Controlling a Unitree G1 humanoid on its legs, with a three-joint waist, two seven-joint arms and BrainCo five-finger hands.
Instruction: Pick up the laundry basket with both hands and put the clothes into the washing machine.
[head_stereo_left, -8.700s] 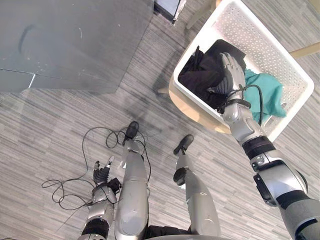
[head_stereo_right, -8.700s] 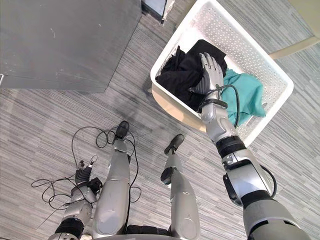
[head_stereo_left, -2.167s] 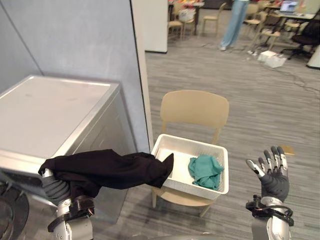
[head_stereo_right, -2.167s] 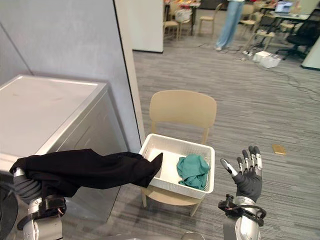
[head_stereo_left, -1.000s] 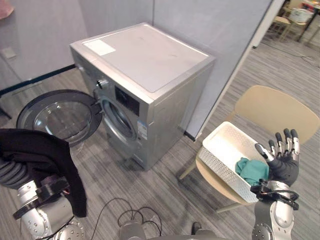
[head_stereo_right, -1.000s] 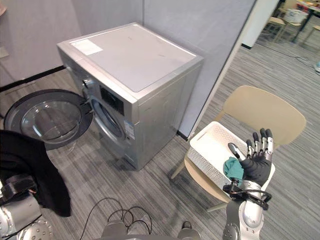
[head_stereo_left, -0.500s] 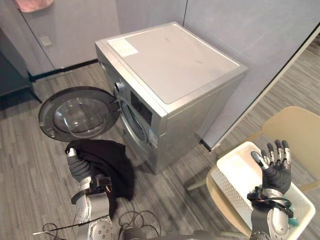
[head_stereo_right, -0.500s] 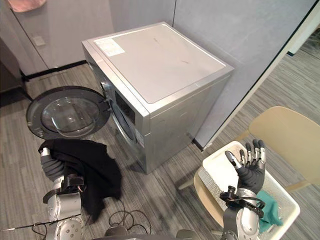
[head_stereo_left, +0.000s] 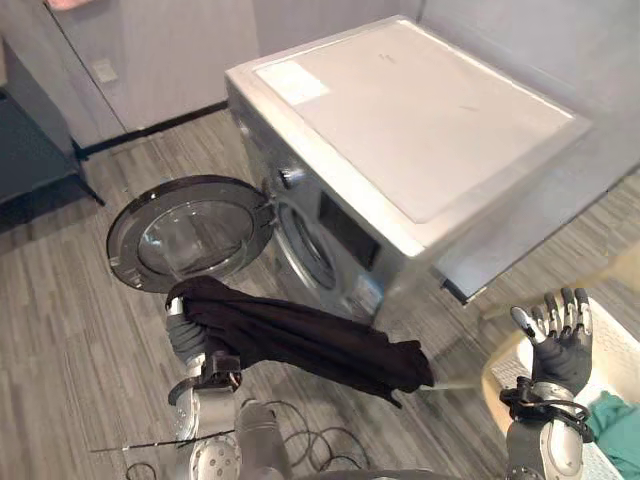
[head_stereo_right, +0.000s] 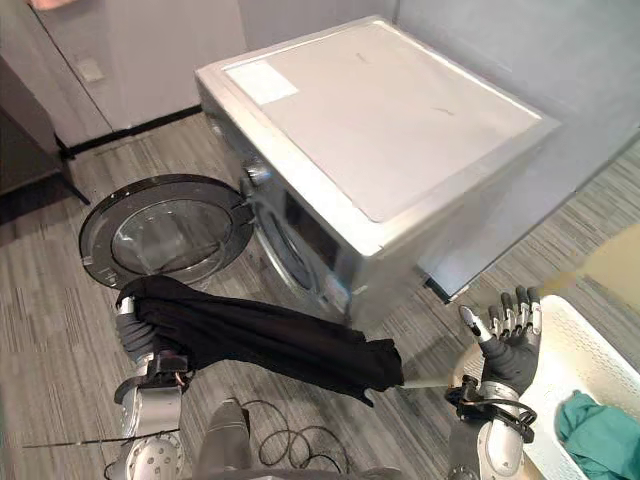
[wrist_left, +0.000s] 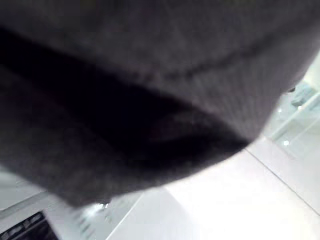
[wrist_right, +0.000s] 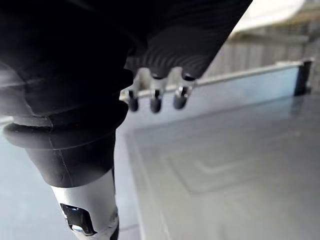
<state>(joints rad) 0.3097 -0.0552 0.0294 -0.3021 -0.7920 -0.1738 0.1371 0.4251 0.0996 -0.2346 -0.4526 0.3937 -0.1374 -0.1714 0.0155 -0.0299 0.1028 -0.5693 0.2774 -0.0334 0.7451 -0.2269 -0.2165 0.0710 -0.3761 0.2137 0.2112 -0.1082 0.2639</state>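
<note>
Gripping the black garment (head_stereo_left: 300, 340) in my left robot hand (head_stereo_left: 182, 335), left eye view, near the open door (head_stereo_left: 190, 232) of the washing machine (head_stereo_left: 430, 140). Right eye view: my right robot hand (head_stereo_right: 510, 355) is raised with fingers spread, beside the laundry basket (head_stereo_right: 580, 368), which holds a teal cloth (head_stereo_right: 600, 435).

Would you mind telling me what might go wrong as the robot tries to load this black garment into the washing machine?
1. The black garment hangs long from the left hand, its free end pointing away from the drum opening, so it may snag on the open door or drop to the floor.
2. The right hand is open and empty, so that end has no support.
3. The teal garment in the basket could be left behind.
</note>
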